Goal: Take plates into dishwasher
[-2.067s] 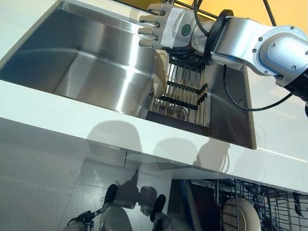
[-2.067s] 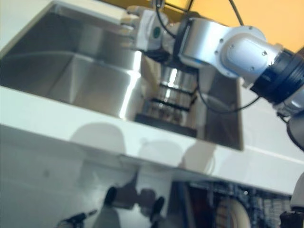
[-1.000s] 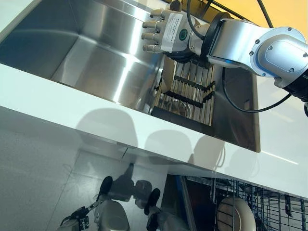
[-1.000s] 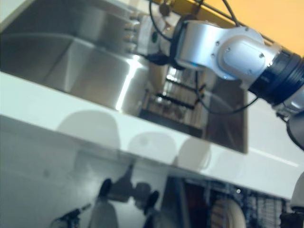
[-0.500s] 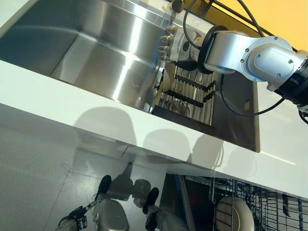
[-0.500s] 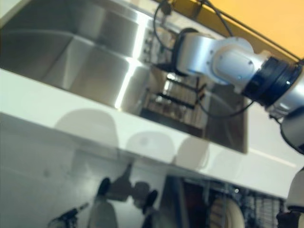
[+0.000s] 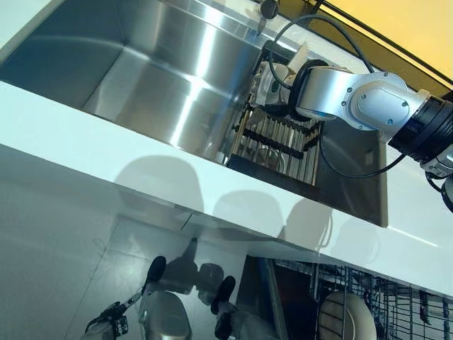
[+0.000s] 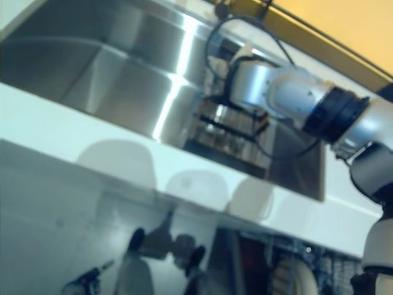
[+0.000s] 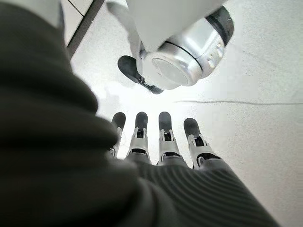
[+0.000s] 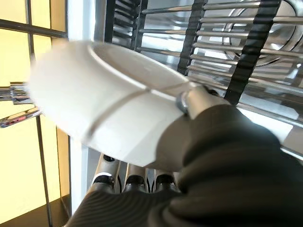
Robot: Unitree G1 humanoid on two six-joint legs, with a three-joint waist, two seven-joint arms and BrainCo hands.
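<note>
Your left hand [image 9: 161,142] hangs over the floor, fingers straight and holding nothing. To its right, your right hand [image 7: 272,79] has dropped from above the sink [image 7: 141,67] to the drying rack [image 7: 279,142], fingers and thumb curled round a plain white plate [image 10: 104,104] with a faint raised ring. Another plate [image 7: 345,316] stands in the dishwasher rack [image 7: 407,308] below.

White counter [image 7: 106,152] – steel sink [image 7: 141,67] – glossy grey floor [image 7: 56,269].
</note>
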